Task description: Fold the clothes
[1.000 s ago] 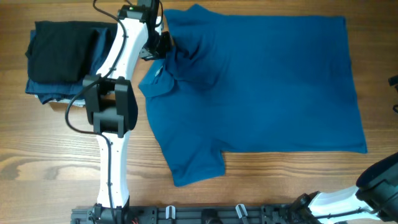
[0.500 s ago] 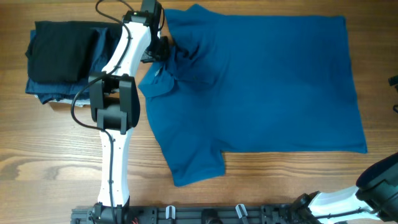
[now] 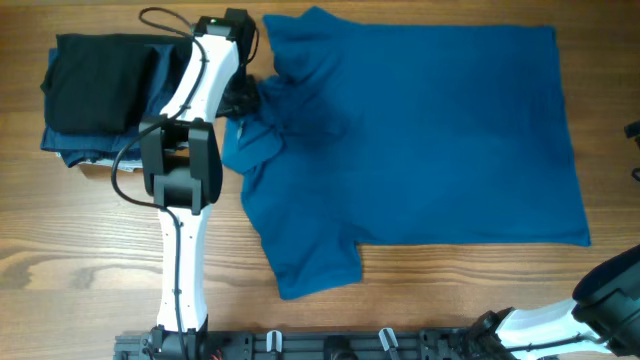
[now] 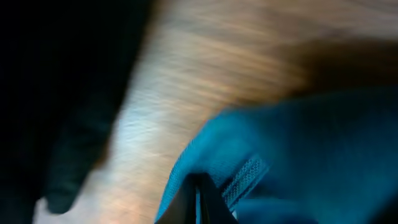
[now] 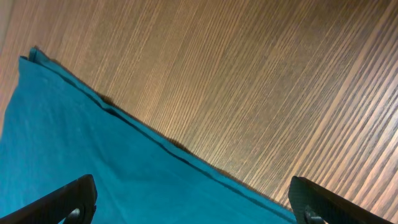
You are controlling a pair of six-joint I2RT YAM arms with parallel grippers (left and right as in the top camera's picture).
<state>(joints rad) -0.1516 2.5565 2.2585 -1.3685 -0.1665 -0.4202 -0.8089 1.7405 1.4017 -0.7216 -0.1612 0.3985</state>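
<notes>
The clothes, a bright blue polo shirt [image 3: 420, 140], lie spread flat across the table, collar to the left and hem to the right. My left gripper [image 3: 245, 97] sits at the collar, shut on a pinch of the blue fabric [image 4: 249, 155]; in the left wrist view the gripper [image 4: 198, 190] has its fingers pressed together with cloth around them. Fabric is bunched and creased beside it. My right gripper [image 5: 189, 193] hangs open above the shirt's hem edge [image 5: 155, 140], with its fingertips [image 5: 78, 190] far apart and nothing between them.
A stack of folded black and dark navy garments [image 3: 95, 95] lies at the far left, right beside the left arm [image 3: 185, 170]. Bare wooden table [image 3: 450, 290] runs along the front. The right arm's base [image 3: 610, 290] is at the bottom right corner.
My left gripper has moved left and toward the front, dragging the collar area with it; the fabric there is less bunched. The right arm has not moved.
</notes>
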